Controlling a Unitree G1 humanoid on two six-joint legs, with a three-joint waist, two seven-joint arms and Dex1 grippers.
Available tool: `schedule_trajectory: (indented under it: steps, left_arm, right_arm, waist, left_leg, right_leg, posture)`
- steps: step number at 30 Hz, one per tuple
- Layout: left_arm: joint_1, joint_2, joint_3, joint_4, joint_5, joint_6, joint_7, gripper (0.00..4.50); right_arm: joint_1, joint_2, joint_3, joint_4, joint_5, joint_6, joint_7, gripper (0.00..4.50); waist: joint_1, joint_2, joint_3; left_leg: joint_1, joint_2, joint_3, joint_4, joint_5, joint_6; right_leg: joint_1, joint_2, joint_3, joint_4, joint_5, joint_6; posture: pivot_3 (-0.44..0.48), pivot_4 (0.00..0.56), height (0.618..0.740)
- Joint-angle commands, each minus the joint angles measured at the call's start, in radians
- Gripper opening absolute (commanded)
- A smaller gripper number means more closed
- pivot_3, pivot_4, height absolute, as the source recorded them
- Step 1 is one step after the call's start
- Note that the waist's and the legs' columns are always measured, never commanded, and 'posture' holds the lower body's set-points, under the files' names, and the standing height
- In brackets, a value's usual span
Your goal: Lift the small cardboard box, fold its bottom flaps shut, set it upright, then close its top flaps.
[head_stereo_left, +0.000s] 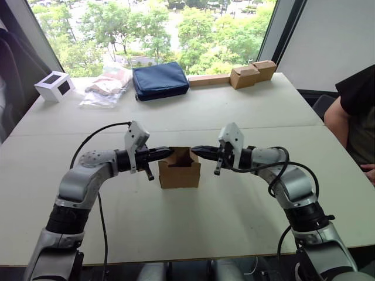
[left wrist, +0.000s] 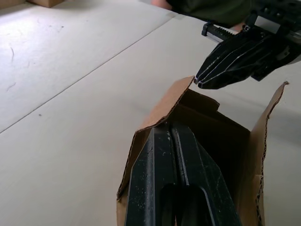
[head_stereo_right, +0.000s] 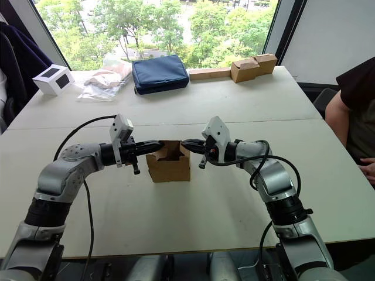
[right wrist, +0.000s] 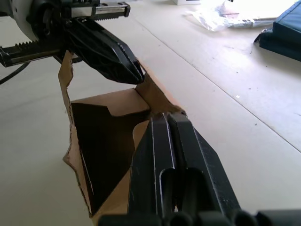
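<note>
Small cardboard box [head_stereo_left: 179, 170] upright, interior shadowed, contents indiscernible.

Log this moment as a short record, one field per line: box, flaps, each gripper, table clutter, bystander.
box: small cardboard box upright on the table, top open
flaps: top flaps standing up, not folded in
left gripper: fingers shut, tips at the box's left top edge
right gripper: fingers shut, tips at the box's right top edge
far table edge: white box, plastic bag, blue pouch, tan boxes on a strip
bystander: person's arm at the robot's right
</note>
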Motion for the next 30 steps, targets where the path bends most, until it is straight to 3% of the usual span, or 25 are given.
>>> schedule_trajectory:
  steps: [1,11,20,24,30]
  left_arm:
    - [0.004,-0.002,0.008,-0.037,-0.018,0.002,0.006,0.01]
    - [0.038,0.023,-0.01,-0.03,0.006,-0.009,-0.005,0.01]
    - [0.039,0.038,0.027,-0.016,-0.013,0.004,-0.002,0.01]
    - [-0.03,0.073,0.107,0.046,-0.067,0.03,-0.025,0.01]
    - [-0.151,0.112,0.082,0.346,0.042,-0.127,-0.079,0.01]
  right_arm:
    - [0.0,0.019,0.019,-0.005,-0.012,-0.03,0.004,0.0]
    - [-0.012,0.032,0.058,0.056,-0.055,-0.063,0.018,0.0]
    - [-0.028,0.036,0.009,0.047,-0.039,-0.064,0.0,0.0]
    - [-0.041,0.01,-0.117,-0.086,0.102,0.044,-0.007,0.0]
    - [-0.005,-0.06,-0.157,-0.308,0.225,0.203,-0.02,0.0]
  waist:
    - [0.0,0.0,0.0]
    - [0.0,0.0,0.0]
    - [0.001,0.0,0.0]
    - [0.001,0.0,0.001]
    - [0.001,0.0,0.001]
  left_leg:
    - [0.0,0.0,0.0,0.0,0.0,0.0]
    - [0.0,0.0,0.0,0.0,0.0,0.0]
    - [0.0,0.0,0.0,0.0,0.0,0.0]
    - [-0.002,0.0,0.0,0.0,0.0,-0.001]
    - [-0.002,0.0,0.0,-0.002,0.0,-0.001]
  right_leg:
    - [0.0,0.0,0.0,0.0,0.0,0.0]
    - [0.0,0.0,0.0,0.0,0.0,0.0]
    - [0.0,-0.001,0.0,0.0,0.0,0.0]
    - [-0.002,-0.001,0.0,0.0,0.0,0.0]
    - [-0.002,-0.001,0.0,0.0,0.0,0.0]
  posture:
    - [0.0,0.15,0.737]
    - [0.0,0.15,0.737]
    - [0.0,0.15,0.737]
    - [0.0,0.15,0.737]
    - [0.0,0.15,0.737]
